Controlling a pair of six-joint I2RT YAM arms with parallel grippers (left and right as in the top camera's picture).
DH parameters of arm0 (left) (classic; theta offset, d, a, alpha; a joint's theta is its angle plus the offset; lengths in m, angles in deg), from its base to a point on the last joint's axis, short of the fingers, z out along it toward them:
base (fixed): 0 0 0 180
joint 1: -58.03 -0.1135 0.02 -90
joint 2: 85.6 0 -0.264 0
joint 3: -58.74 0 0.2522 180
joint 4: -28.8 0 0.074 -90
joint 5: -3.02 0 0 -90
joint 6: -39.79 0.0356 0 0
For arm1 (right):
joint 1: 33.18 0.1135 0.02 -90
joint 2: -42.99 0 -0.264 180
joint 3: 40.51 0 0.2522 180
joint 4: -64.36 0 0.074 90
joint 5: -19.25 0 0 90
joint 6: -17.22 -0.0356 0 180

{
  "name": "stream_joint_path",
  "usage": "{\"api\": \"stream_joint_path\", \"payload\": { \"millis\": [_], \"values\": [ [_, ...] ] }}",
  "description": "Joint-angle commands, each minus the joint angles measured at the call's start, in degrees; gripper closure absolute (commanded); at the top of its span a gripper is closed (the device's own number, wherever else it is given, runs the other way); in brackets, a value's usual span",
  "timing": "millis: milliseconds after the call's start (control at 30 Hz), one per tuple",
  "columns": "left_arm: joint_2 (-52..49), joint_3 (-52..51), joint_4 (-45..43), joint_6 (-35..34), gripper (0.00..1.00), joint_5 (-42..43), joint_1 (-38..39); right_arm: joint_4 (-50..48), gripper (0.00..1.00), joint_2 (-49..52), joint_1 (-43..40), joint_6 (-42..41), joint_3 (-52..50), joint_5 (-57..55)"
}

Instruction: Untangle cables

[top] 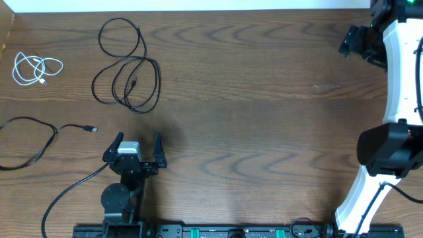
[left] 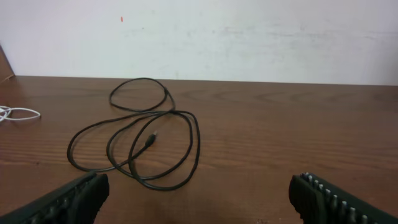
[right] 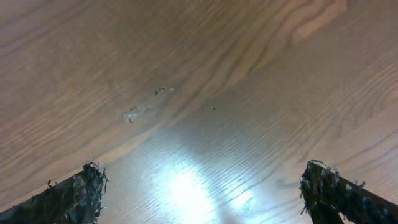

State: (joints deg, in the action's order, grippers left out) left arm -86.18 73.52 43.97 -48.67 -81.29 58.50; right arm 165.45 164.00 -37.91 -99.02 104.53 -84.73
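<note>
Overhead view showed the untangling at its opening step, with no cable yet held. A black cable (top: 132, 84) lay in overlapping loops on the brown wooden tabletop (top: 264, 132), towards the far left. A small white cable (top: 33, 69) was bundled at the left edge, and a second black cable (top: 39, 142) trailed along the near left, well apart from the loops. The left gripper (top: 139, 137) sat low near the front edge, pointing straight at the looped black cable, its jaws spread wide and empty. From the left wrist camera, the loops lay ahead, left of centre, towards the left finger, with the plug end resting inside the coil. Whether the strands were truly knotted or merely crossed over one another could not be told from these views. The right gripper (top: 353, 43) hovered at the far right corner, arm reaching away from the cables; its wrist camera showed only bare wood between parted, empty fingers. The next move probably called for the left arm to reach forward, lower onto one strand or the plug, and pinch it to draw a loop clear.
</note>
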Motion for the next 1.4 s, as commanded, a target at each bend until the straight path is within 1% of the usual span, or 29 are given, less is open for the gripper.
{"api": "stream_joint_path", "payload": {
  "millis": [0,133,333,500,633,900,967,1267,1367],
  "values": [
    [0.4,-0.8,2.2,-0.1,0.02,1.3,-0.2,-0.3,0.01,-4.5,1.2,1.4,0.1,-1.6],
    [0.4,-0.8,2.2,-0.1,0.02,1.3,-0.2,-2.0,0.01,-7.9,2.1,2.0,0.1,-1.6],
    [0.4,-0.8,2.2,-0.1,0.02,1.3,-0.2,-5.1,0.01,-13.2,3.9,7.6,0.0,-1.6],
    [0.4,-0.8,2.2,-0.1,0.02,1.3,-0.2,-10.8,0.01,-18.4,4.9,8.6,-3.6,-1.1],
    [0.4,-0.8,2.2,-0.1,0.02,1.3,-0.2,-19.3,0.01,-25.5,5.7,11.6,-14.0,1.2],
    [0.4,-0.8,2.2,-0.1,0.02,1.3,-0.2,-39.7,0.01,-43.5,7.0,22.2,-40.7,5.0],
    [0.4,-0.8,2.2,-0.1,0.02,1.3,-0.2,-44.2,0.01,-48.0,7.1,23.8,-46.7,5.8],
    [0.4,-0.8,2.2,-0.1,0.02,1.3,-0.2,-64.1,0.01,-68.2,10.1,24.2,-70.7,5.8],
    [0.4,-0.8,2.2,-0.1,0.02,1.3,-0.2,-68.3,0.01,-74.2,10.5,24.7,-76.8,5.8]
  ]
}}
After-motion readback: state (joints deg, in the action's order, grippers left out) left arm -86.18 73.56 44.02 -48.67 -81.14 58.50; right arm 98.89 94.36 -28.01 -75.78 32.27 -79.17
